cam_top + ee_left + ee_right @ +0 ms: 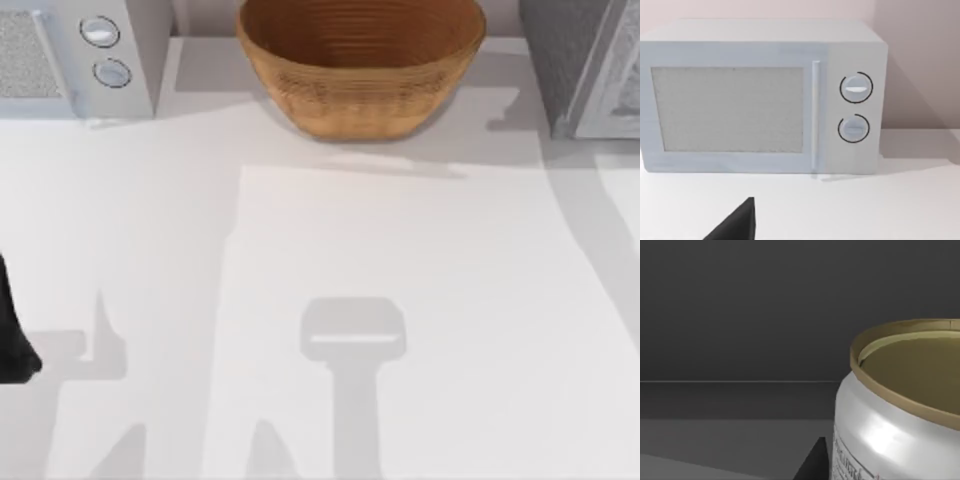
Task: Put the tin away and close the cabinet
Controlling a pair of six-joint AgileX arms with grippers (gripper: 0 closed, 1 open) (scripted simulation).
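The tin (900, 405) stands upright and very close in the right wrist view, with a dull gold top, a silver-white side and red print low on the label. It is inside a dark grey space with a flat floor and back wall. One dark fingertip (812, 462) of my right gripper rests against the tin's side, so the gripper is shut on the tin. The grey cabinet (590, 70) is at the table's far right corner. My left arm (12, 335) is parked at the left edge, its fingertip (735, 225) set wide to the side with nothing by it.
A white microwave (70, 55) with two dials occupies the far left corner, its door shut (730, 110). A large wicker basket (360, 70) stands at the back centre. The white table (400, 260) stretches in front of them.
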